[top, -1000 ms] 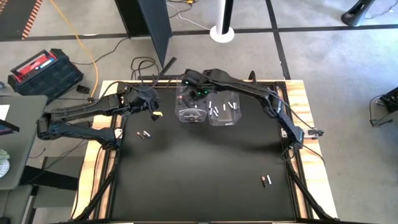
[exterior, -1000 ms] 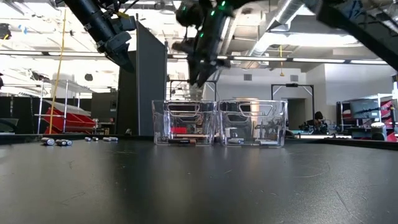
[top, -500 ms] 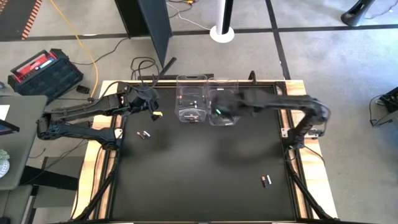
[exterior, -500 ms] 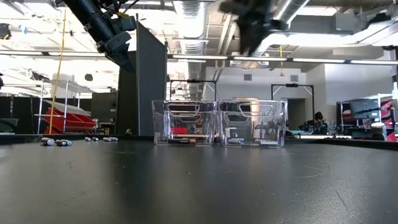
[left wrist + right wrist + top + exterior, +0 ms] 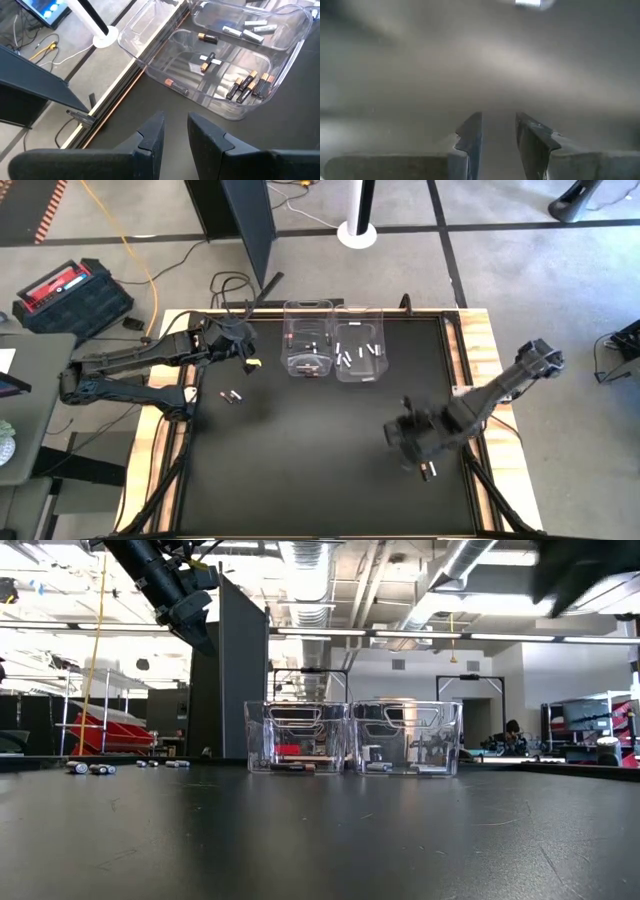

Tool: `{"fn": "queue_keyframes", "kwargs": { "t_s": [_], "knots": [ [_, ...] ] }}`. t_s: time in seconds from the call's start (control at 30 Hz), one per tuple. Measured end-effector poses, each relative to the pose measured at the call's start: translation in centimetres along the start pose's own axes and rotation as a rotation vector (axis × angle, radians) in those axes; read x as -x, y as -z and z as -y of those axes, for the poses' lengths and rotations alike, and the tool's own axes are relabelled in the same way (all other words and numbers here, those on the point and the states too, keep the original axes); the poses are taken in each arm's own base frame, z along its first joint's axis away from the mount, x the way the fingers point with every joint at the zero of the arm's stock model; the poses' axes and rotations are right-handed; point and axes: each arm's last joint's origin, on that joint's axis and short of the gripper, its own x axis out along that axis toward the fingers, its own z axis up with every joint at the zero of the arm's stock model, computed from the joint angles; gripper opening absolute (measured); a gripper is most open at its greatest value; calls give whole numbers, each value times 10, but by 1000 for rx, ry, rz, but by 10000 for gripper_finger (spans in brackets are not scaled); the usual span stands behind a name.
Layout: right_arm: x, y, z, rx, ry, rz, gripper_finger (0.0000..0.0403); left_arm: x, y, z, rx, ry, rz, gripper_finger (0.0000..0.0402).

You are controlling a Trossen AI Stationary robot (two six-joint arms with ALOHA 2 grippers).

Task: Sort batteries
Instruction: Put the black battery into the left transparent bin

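- Black matting (image 5: 320, 450) is covering the table, with two clear bins (image 5: 333, 352) sitting side by side at upper centre of the high view.
- Batteries (image 5: 248, 84) are lying in the bins: copper-toned dark cells in the left one, white cells (image 5: 358, 354) in the right one. Loose cells are lying at centre left (image 5: 231, 396) and lower right (image 5: 428, 470) of the high view.
- Handling judgement: each cell is looking small, rigid, smooth and prone to rolling; gripping across the middle of the barrel is advisable.
- Left gripper (image 5: 175, 132) is hovering near the left bin, fingers slightly parted, grasping nothing.
- Right gripper (image 5: 497, 132) is hanging over the lower-right cells, fingers parted and empty.
- No legible brand or label is showing on any cell.
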Motion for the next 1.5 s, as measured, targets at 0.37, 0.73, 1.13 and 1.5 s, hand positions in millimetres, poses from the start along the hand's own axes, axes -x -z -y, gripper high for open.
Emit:
{"fn": "queue_keyframes", "kwargs": {
  "t_s": [0.37, 0.73, 1.13, 1.5],
  "knots": [
    [1, 78, 13, -11, 156, -180, 132, 0, 0, 0, 71, 0, -1, 82],
    [-14, 132, 18, -44, 245, -194, 132, 0, 0, 0, 42, 0, 0, 82],
    [-51, 148, 33, -78, 267, -244, 132, 0, 0, 0, 45, 0, 0, 82],
    [-69, 151, 47, -83, 282, -266, 132, 0, 0, 0, 69, 0, -1, 82]
  ]
}}
